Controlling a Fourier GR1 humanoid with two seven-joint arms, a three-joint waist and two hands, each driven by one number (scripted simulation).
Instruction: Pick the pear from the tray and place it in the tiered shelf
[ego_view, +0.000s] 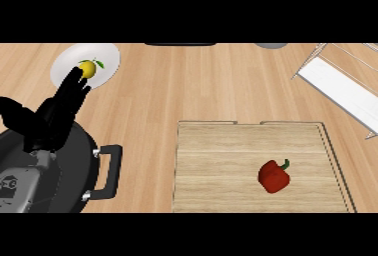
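A red, pepper-like fruit with a green stem (274, 176) lies on the right part of the wooden tray (221, 160). At the upper right stands the tiered shelf (345, 92), white with thin metal rods. My left hand (55, 117) is at the far left, fingers straight and pointing up, holding nothing. It is far from the tray. Its fingertips overlap the lower edge of a white plate (107, 54), on which sits a small yellow fruit with a green leaf (88, 68). No right hand shows.
A black pot (77, 165) with a side handle (111, 171) sits at the lower left, under my left forearm. A grey round object (272, 45) and a dark flat one (181, 44) lie at the counter's far edge. Bare wood separates the tray from the plate.
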